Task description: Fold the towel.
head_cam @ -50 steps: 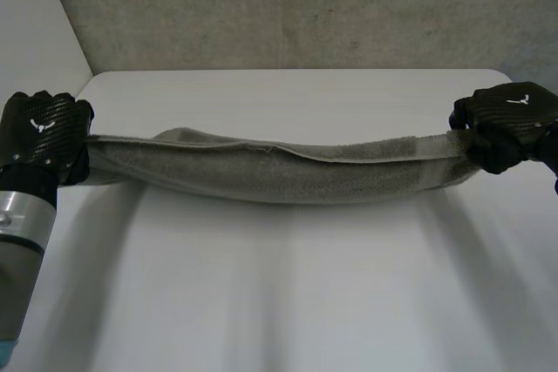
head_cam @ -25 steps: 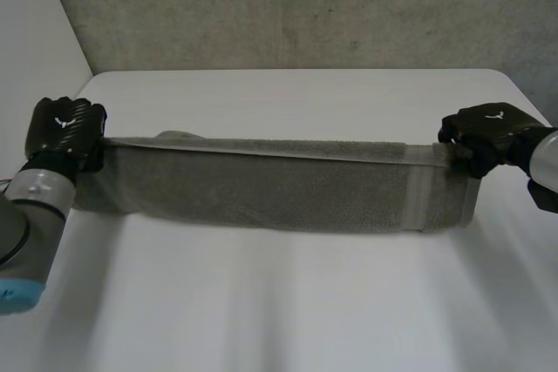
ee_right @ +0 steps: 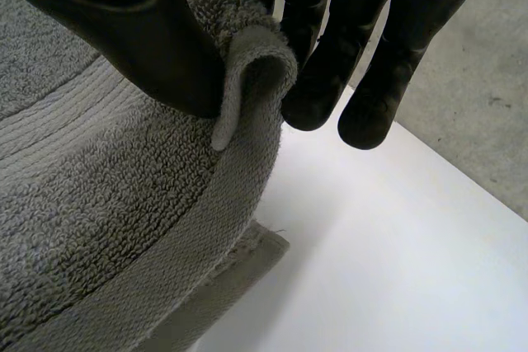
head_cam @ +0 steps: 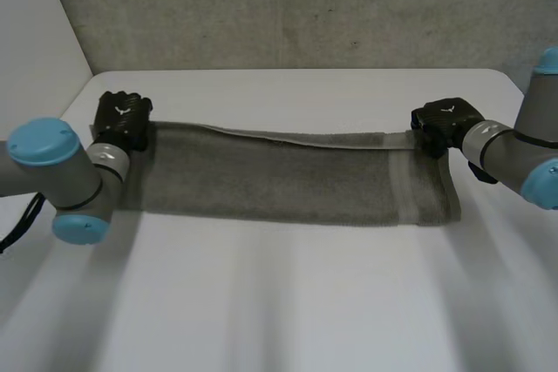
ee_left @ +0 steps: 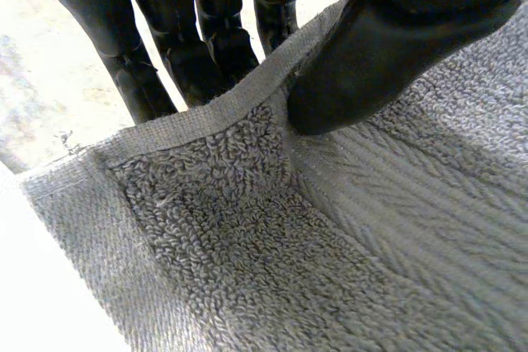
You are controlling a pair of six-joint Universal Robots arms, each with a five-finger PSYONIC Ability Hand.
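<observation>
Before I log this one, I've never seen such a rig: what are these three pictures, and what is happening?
This is a robot with two arms at a white table, each ending in a black hand. The wide picture looks down from between the arms; the other two come from a camera on each wrist. A grey towel, apparently doubled over, lies stretched across the table. The left hand pinches its far edge near one end between thumb and fingers; the right hand pinches the far edge at the other end.

The right robot hand (head_cam: 445, 119) hides the far right corner of the towel (head_cam: 279, 182)
</observation>
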